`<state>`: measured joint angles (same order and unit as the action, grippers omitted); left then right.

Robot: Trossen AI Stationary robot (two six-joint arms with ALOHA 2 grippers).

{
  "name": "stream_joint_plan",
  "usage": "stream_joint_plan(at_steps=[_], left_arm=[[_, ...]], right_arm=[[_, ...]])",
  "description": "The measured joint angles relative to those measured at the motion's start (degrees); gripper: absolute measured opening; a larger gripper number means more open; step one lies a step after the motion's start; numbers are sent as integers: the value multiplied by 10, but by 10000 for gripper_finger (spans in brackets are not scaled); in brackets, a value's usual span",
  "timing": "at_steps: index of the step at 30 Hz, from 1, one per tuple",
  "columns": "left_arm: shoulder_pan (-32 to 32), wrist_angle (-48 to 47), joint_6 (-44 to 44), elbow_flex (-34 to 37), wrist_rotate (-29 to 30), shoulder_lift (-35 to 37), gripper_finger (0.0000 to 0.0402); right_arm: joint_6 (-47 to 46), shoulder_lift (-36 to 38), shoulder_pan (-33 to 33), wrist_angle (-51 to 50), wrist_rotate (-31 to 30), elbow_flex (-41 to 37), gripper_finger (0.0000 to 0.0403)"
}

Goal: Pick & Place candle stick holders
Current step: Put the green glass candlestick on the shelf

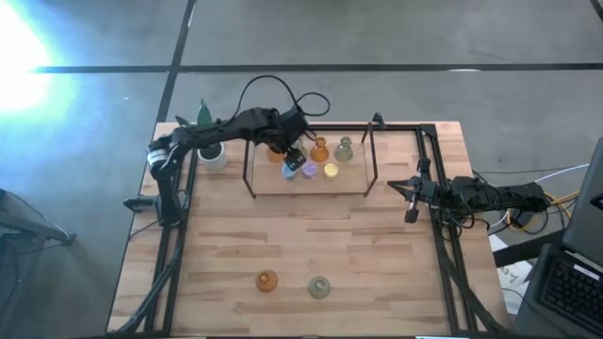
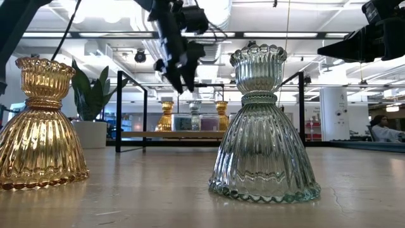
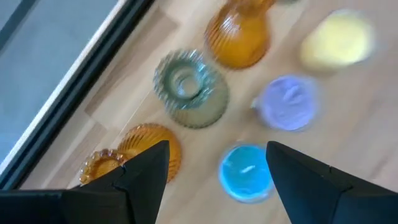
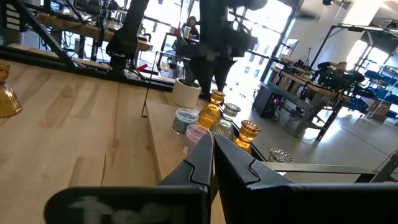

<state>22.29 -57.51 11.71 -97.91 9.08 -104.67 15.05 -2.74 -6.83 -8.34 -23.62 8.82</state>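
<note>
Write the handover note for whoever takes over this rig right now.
Left gripper: open, above the holders on the raised shelf, right over the blue holder, holding nothing.
Right gripper: shut, empty, parked at the table's right edge.
Placed at the table's front: one amber holder and one green holder, both upright.
Left: the shelf cluster, including the purple holder and yellow holder.

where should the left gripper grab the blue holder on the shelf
Grip the blue holder across its round sides, coming straight down from above. It is short and round with an open top, and the left gripper hangs over it, fingers open. The purple holder sits close, so keep the fingers clear.
</note>
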Motion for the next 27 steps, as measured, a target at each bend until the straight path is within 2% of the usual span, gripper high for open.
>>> stream_joint_plan(at_steps=[6, 11, 22, 27], left_arm=[[-16, -65, -3, -109, -14, 6, 271], [-48, -29, -27, -151, -66, 62, 271], [-205, 100, -80, -54, -128, 257, 271], [-279, 135, -76, -5, -136, 304, 271]], right_arm=[[0, 0, 0, 0, 0, 0, 8], [0, 0, 0, 0, 0, 0, 8], [0, 0, 0, 0, 0, 0, 8], [0, 0, 0, 0, 0, 0, 8]])
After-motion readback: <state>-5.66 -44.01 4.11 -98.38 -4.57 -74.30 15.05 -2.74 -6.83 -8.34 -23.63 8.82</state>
